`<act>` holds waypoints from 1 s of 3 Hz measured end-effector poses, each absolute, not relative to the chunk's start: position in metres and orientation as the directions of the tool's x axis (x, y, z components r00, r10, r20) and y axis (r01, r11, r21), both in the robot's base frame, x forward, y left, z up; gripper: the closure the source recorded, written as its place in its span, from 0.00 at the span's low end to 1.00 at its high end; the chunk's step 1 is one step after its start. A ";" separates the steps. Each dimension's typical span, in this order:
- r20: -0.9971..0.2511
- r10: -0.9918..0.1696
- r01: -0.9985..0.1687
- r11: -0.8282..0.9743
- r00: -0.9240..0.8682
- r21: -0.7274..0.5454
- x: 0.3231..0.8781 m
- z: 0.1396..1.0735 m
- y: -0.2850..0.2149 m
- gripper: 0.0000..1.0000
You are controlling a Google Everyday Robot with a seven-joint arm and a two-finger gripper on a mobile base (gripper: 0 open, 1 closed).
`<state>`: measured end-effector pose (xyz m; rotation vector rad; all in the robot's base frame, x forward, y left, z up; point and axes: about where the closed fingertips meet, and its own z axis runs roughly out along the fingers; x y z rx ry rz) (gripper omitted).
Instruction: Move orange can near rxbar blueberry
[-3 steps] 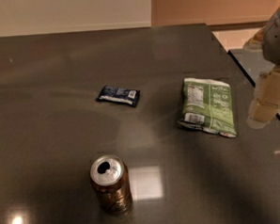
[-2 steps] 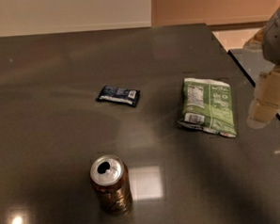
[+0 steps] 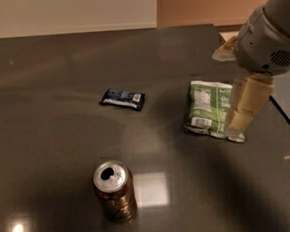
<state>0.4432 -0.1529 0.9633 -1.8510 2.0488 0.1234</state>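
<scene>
The jaws are released: the gripper (image 3: 240, 115) shows as two pale beige fingers spread wide apart on the grey rounded arm housing (image 3: 265, 38) at the right edge of the frame. It grasps nothing that can be seen. Its lower end overlaps the right edge of the green snack bag (image 3: 209, 109) in the picture; whether it touches the bag or hangs above it is not clear.

The orange can (image 3: 115, 190) stands upright in the lower centre-left of the frame, its silver top and opened tab facing up, well apart from the gripper. The rxbar blueberry (image 3: 122, 98), a small flat dark blue wrapper with white print, lies in the middle of the frame, above the can and slightly to its right, with bare dark table (image 3: 45, 69) between the two. Nothing lies on the stretch of table between can and bar.

The green snack bag lies flat at centre right, to the right of the bar and apart from it, its printed label side up. It sits between the gripper and the two task items. A square glare patch (image 3: 151, 188) lies on the table just right of the can, and a small bright spot (image 3: 17, 229) shines at the lower left. At the upper right, the pale piece (image 3: 224, 50) near the table's far edge in the picture is one of the gripper's fingers.
</scene>
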 end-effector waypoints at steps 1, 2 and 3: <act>-0.426 -0.904 -0.991 0.027 0.033 -0.134 0.434 0.950 -0.105 0.00; -0.518 -0.845 -0.991 -0.101 0.132 -0.088 0.412 0.938 -0.056 0.00; -0.585 -0.784 -0.971 -0.236 0.208 -0.030 0.384 0.923 -0.021 0.00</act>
